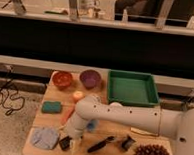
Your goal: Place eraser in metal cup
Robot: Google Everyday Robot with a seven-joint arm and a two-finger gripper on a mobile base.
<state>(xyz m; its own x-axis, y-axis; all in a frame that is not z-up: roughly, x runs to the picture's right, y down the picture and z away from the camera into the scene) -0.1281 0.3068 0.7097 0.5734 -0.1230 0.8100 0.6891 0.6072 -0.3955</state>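
Observation:
The eraser (64,143), a small flat black block, lies at the table's front left, just right of a blue cloth (45,137). My gripper (72,142) hangs at the end of the white arm (118,116), low over the table and right beside the eraser, on its right side. Its fingers look open and nothing is held. The metal cup (127,142) appears as a small dark, greyish thing near the front edge, well right of the gripper. The arm hides part of the table's middle.
A black-handled tool (102,144) lies between gripper and cup. Grapes (152,152) sit at the front right. A teal sponge (52,107), carrot (68,114), blue cup (91,125), orange bowl (62,79), purple bowl (90,79) and green tray (132,88) fill the rest.

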